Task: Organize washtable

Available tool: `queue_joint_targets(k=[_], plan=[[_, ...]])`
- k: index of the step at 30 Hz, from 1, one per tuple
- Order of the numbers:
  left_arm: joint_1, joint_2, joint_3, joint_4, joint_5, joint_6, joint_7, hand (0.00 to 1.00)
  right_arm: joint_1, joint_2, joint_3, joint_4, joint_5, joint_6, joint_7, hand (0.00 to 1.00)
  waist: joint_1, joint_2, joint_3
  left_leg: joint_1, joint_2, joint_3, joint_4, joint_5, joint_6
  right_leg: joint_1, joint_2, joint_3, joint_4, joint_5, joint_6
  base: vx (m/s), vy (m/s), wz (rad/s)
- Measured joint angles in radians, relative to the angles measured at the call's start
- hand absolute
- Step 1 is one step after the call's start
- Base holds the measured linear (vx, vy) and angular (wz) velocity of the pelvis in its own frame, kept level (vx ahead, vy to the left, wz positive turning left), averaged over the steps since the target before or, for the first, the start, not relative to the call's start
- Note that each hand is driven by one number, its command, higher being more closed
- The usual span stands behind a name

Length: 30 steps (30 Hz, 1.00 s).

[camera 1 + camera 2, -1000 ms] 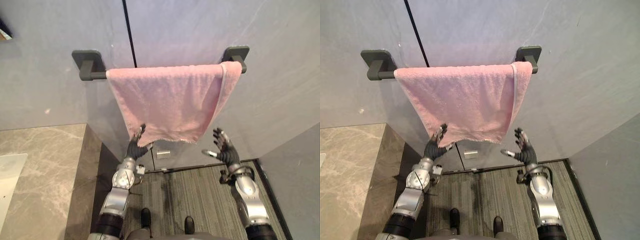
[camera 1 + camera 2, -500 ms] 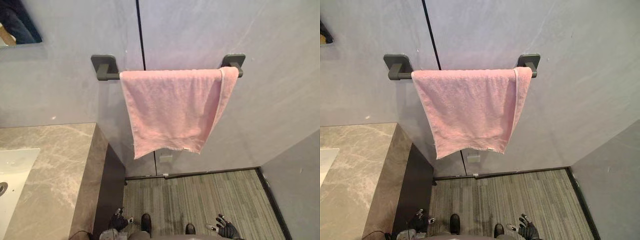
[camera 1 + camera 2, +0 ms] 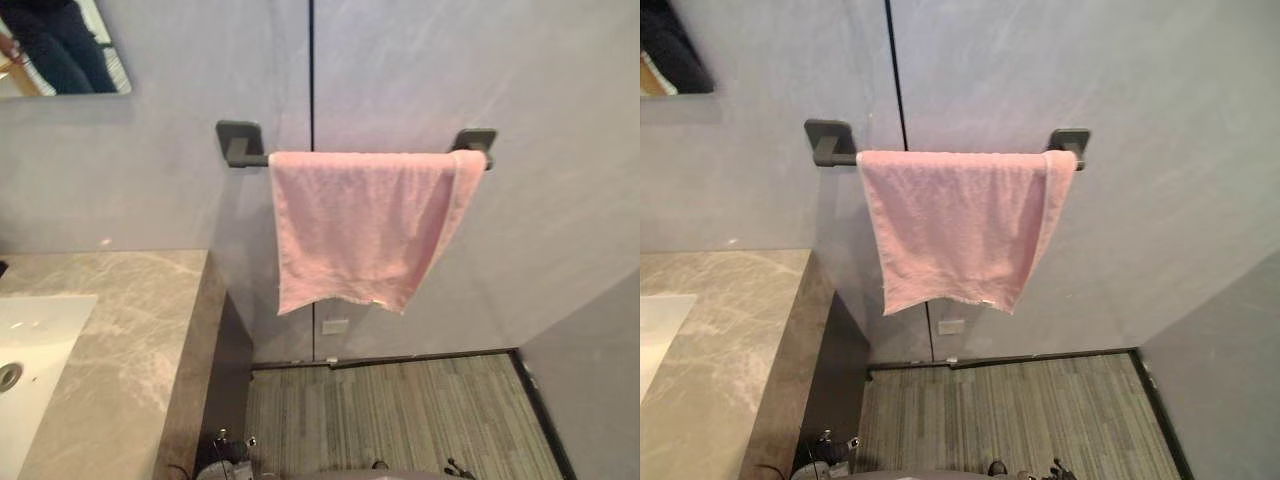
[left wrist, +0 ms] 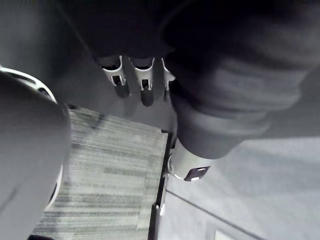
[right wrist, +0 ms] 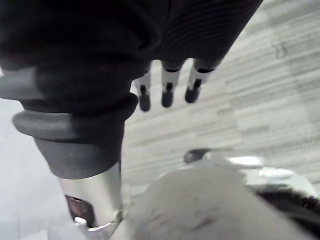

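Here, left hand (image 4: pixel 146 82) and right hand (image 5: pixel 167 90) seemingly relaxed, empty, pink towel (image 3: pixel 365 225) draped over rail (image 3: pixel 242 148).

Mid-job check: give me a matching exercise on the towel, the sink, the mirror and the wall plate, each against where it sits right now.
1 pink towel
2 white sink
3 mirror
4 wall plate

A set in the marble counter
B draped over the dark bar
C low on the wall, below the towel
D high on the wall, above the counter

Pairs: 1-B, 2-A, 3-D, 4-C
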<state>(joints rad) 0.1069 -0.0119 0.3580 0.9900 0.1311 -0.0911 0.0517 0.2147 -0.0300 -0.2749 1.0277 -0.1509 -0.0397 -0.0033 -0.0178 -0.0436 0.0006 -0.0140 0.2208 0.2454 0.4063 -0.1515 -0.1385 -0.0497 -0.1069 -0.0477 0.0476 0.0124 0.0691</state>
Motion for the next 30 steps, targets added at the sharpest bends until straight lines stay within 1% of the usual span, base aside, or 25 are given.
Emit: queue_joint_targets(k=[1,3,4,5,7,8,9,10,11,12,13,14,15,16,19,20,21,23,24,25,26,27,28,29,30], plan=[[-0.012,0.003,-0.062,0.0,0.008,-0.005,0.001,0.0,0.0,-0.008,0.002,0.01,-0.015,-0.004,-0.012,0.0,-0.01,0.013,0.001,0.027,0.011,-0.021,-0.037,-0.033,-0.022,-0.01,0.021,0.009,0.001,0.01,0.001,-0.14,0.075,-0.29],[-0.029,0.0,-0.145,-0.001,0.028,-0.011,-0.001,0.0,-0.001,-0.021,0.018,0.01,-0.017,-0.011,-0.021,0.0,-0.025,0.022,-0.002,0.034,0.017,-0.027,-0.077,-0.074,-0.03,-0.036,0.034,0.012,0.008,0.024,0.008,-0.18,0.103,-0.19],[-0.055,0.0,-0.205,-0.007,0.051,-0.021,-0.001,0.0,-0.002,-0.031,0.036,0.009,-0.017,-0.021,-0.033,0.0,-0.036,0.037,0.013,0.038,0.005,-0.03,-0.128,-0.1,-0.02,-0.067,0.032,0.019,0.032,0.033,0.02,-0.17,0.136,-0.09],[-0.066,0.001,-0.219,-0.011,0.062,-0.028,-0.001,0.0,-0.002,-0.034,0.044,0.009,-0.016,-0.023,-0.039,0.0,-0.04,0.036,0.024,0.047,-0.005,-0.033,-0.157,-0.105,-0.01,-0.078,0.025,0.021,0.044,0.036,0.026,-0.19,0.156,-0.05],[-0.069,0.03,-0.273,-0.02,0.079,-0.045,0.0,0.0,0.004,-0.034,0.068,0.011,-0.015,-0.021,-0.049,0.0,-0.047,0.021,0.059,0.066,-0.063,-0.032,-0.201,-0.078,0.018,-0.094,-0.018,0.03,0.071,0.047,0.043,-0.28,0.128,-0.03],[-0.048,0.042,-0.288,-0.02,0.079,-0.049,-0.001,0.0,0.01,-0.041,0.088,0.011,-0.009,-0.021,-0.055,0.0,-0.04,0.026,0.065,0.053,-0.069,-0.014,-0.182,-0.086,0.041,-0.12,-0.036,0.028,0.112,0.066,0.058,-0.35,0.088,-0.2],[-0.037,0.045,-0.287,-0.02,0.079,-0.049,0.0,0.0,0.01,-0.048,0.092,0.011,-0.007,-0.021,-0.055,0.0,-0.031,0.034,0.065,0.051,-0.062,0.001,-0.176,-0.088,0.049,-0.136,-0.035,0.027,0.134,0.078,0.061,-0.28,0.056,-0.33],[-0.032,0.048,-0.285,-0.017,0.079,-0.049,0.0,0.0,0.01,-0.052,0.097,0.01,-0.005,-0.021,-0.056,0.0,-0.023,0.041,0.069,0.05,-0.057,0.013,-0.171,-0.09,0.057,-0.168,-0.036,0.015,0.209,0.057,0.036,-0.24,0.006,-0.19],[-0.009,0.057,-0.28,-0.006,0.08,-0.046,0.0,0.0,0.007,-0.056,0.098,0.006,-0.004,-0.024,-0.053,0.0,-0.023,0.046,0.074,0.04,-0.054,0.004,-0.158,-0.087,0.062,-0.243,-0.053,0.007,0.446,-0.012,-0.026,-0.13,-0.022,0.09],[0.003,0.062,-0.265,0.005,0.08,-0.041,0.003,0.0,0.013,-0.056,0.094,0.007,-0.005,-0.02,-0.049,0.0,-0.023,0.048,0.076,0.041,-0.05,-0.01,-0.156,-0.076,0.064,-0.277,-0.071,0.01,0.618,-0.046,-0.071,-0.11,-0.064,0.51],[0.02,0.057,-0.223,0.004,0.075,-0.043,0.007,0.0,0.024,-0.055,0.092,0.009,-0.005,-0.016,-0.044,0.0,-0.021,0.049,0.075,0.04,-0.048,-0.04,-0.159,-0.055,0.053,-0.286,-0.098,0.019,0.797,-0.063,-0.096,-0.08,-0.372,1.45],[0.031,0.023,-0.069,0.023,0.074,-0.034,0.004,0.0,0.04,-0.065,0.027,0.006,-0.012,-0.008,-0.041,0.0,-0.006,0.083,0.065,0.032,-0.109,-0.156,-0.294,0.063,0.042,-0.045,-0.1,-0.033,0.521,-0.152,0.021,-0.04,-0.319,1.06],[0.032,0.039,-0.068,0.033,0.076,-0.03,0.004,0.0,0.031,-0.065,0.018,0.008,-0.018,-0.004,-0.038,0.0,0.014,0.076,0.066,0.037,-0.116,-0.16,-0.344,0.108,0.046,-0.034,-0.098,-0.037,0.453,-0.174,0.039,-0.07,-0.34,0.66],[0.03,0.055,-0.069,0.046,0.076,-0.024,0.004,0.0,0.026,-0.064,0.017,0.008,-0.018,-0.001,-0.038,0.0,0.027,0.064,0.073,0.035,-0.12,-0.157,-0.361,0.117,0.039,-0.025,-0.101,-0.047,0.417,-0.204,0.046,-0.06,-0.056,-0.3],[0.043,0.077,-0.042,0.075,0.078,-0.022,0.0,0.0,0.013,-0.052,0.035,0.009,-0.018,0.006,-0.039,0.0,0.033,0.03,0.078,-0.014,-0.116,-0.155,-0.344,0.144,0.035,0.014,-0.099,-0.077,0.306,-0.236,0.066,-0.22,-0.144,0.09],[0.047,0.072,-0.032,0.075,0.078,-0.023,0.0,0.0,-0.004,-0.063,0.069,0.008,-0.023,0.007,-0.039,0.0,0.038,0.043,0.073,-0.074,-0.084,-0.16,-0.316,0.158,0.026,0.009,-0.071,-0.093,0.248,-0.229,0.061,-0.24,-0.134,0.21],[0.061,0.07,-0.04,0.072,0.076,-0.024,0.003,0.0,-0.015,-0.076,0.101,0.004,-0.028,0.005,-0.042,0.0,0.044,0.045,0.075,-0.12,-0.057,-0.163,-0.312,0.179,0.012,-0.024,-0.036,-0.106,0.229,-0.201,0.034,-0.25,-0.118,0.17],[0.076,0.079,-0.032,0.085,0.076,-0.02,0.006,0.0,-0.044,-0.088,0.138,0.003,-0.033,0.003,-0.041,0.0,0.052,0.038,0.097,-0.121,-0.026,-0.166,-0.341,0.21,0.002,-0.046,-0.005,-0.117,0.236,-0.194,0.016,-0.24,-0.121,0.1],[0.084,0.075,-0.011,0.089,0.076,-0.008,0.013,0.0,-0.043,-0.094,0.156,-0.01,-0.045,0.003,-0.042,0.0,0.056,0.039,0.108,-0.099,-0.007,-0.156,-0.397,0.203,0.024,-0.046,0.011,-0.138,0.245,-0.189,-0.007,-0.23,-0.153,0.29],[0.096,0.075,0.014,0.09,0.079,-0.002,0.015,0.0,-0.022,-0.087,0.161,-0.033,-0.047,-0.003,-0.041,0.0,0.053,0.009,0.089,-0.071,-0.01,-0.129,-0.461,0.142,0.02,-0.046,0.002,-0.158,0.231,-0.178,-0.025,-0.19,-0.103,0.61],[0.076,0.103,0.057,0.09,0.085,0.001,0.02,0.0,0.007,-0.054,0.165,-0.034,-0.047,-0.037,-0.041,0.0,0.053,-0.07,0.089,-0.126,-0.027,-0.085,-0.244,0.115,0.09,-0.067,-0.062,-0.181,0.257,-0.18,-0.03,-0.16,-0.085,0.65],[0.067,0.107,0.079,0.089,0.085,0.002,0.021,0.0,0.018,-0.046,0.153,-0.031,-0.047,-0.047,-0.04,0.0,0.053,-0.073,0.09,-0.168,-0.001,-0.051,-0.021,0.084,0.139,-0.068,-0.072,-0.19,0.272,-0.18,-0.033,-0.15,-0.073,0.51],[0.071,0.099,0.13,0.088,0.085,0.001,0.029,0.0,0.057,-0.03,0.142,-0.031,-0.042,-0.052,-0.036,0.0,0.048,-0.08,0.092,-0.147,0.063,0.006,0.272,0.018,0.181,-0.039,-0.06,-0.2,0.262,-0.176,-0.035,-0.17,-0.057,0.27],[0.078,0.088,0.171,0.089,0.086,0.001,0.041,0.0,0.088,-0.015,0.1,-0.028,-0.034,-0.053,-0.037,0.0,0.032,-0.07,0.074,-0.082,0.093,0.022,0.328,-0.002,0.161,-0.018,-0.048,-0.21,0.253,-0.172,-0.035,-0.12,0.0,0.31],[0.079,0.085,0.174,0.09,0.086,0.0,0.043,0.0,0.103,-0.018,0.078,-0.018,-0.028,-0.051,-0.037,0.0,0.017,-0.054,0.061,-0.011,0.11,0.015,0.305,-0.005,0.145,-0.016,-0.033,-0.224,0.25,-0.165,-0.034,-0.11,0.044,0.31]])
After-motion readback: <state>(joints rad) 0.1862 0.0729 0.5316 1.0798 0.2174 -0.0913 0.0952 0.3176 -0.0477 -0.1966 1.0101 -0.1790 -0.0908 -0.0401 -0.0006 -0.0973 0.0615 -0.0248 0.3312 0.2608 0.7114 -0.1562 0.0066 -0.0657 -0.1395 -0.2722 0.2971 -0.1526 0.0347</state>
